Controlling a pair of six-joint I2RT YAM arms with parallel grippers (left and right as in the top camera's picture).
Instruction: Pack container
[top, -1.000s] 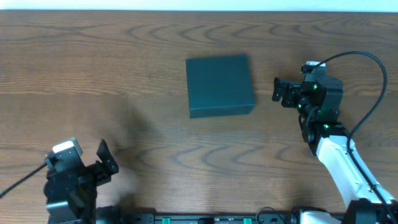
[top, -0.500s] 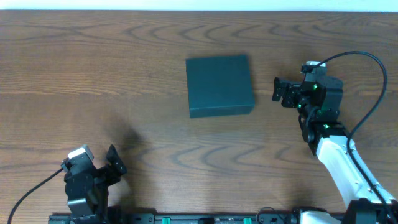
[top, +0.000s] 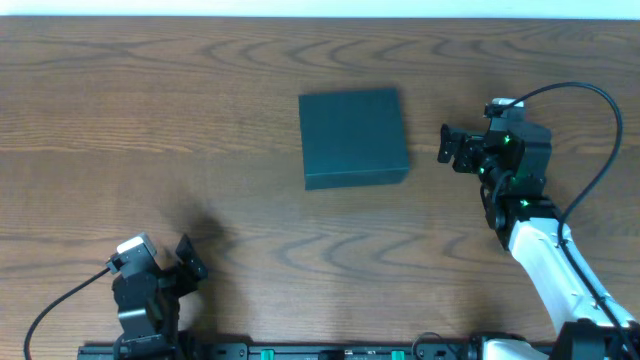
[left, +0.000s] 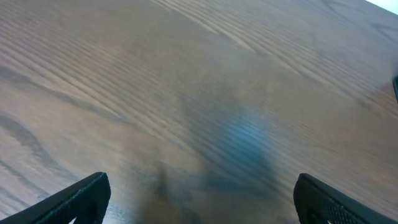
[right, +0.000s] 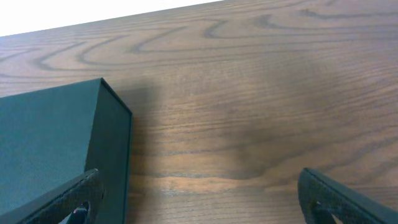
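The container (top: 354, 137) lies flat on the counter (top: 150, 120), a little right of the middle and toward the far side. It is shut, so what it holds cannot be seen. Its top is plain dark teal, and nothing rests on it or touches it. In the right wrist view its far right corner (right: 102, 84) stands sharp against the wood grain, one side wall facing the camera.

The right pincer (top: 446, 146) sits near the container's right side, apart from it and pointing past it. Its fingers are spread wide and hold nothing; between them (right: 200, 202) only bare wood shows.

The left pincer (top: 168, 266) is at the near left edge of the counter, well apart from the container. Its fingers also stand wide apart and empty, over bare wood (left: 202, 202).
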